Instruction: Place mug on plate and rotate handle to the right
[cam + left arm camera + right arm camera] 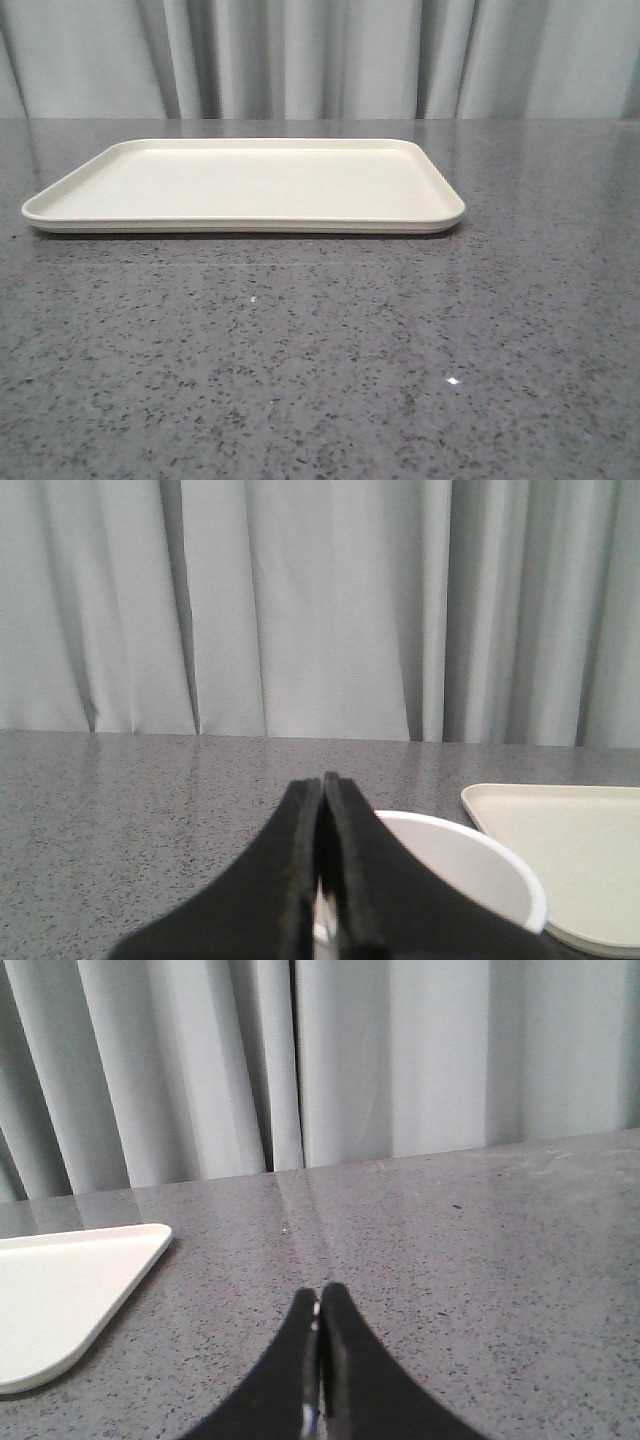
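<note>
Left gripper (322,810) closed on the mug's rim, holding it just beside the plate (570,850). Right gripper (320,1310) closed and empty above the grey table (480,1260), plate off to its side.

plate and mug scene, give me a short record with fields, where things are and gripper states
plate: flat on the table, nothing on it
mug: only in the left wrist view, white rim showing, beside the plate, not on it
handle: not visible
left gripper: closed on the mug's rim, holding it
right gripper: shut, holding nothing, over bare table beside the plate
backdrop: grey curtain
task status: mug not yet on plate
</note>
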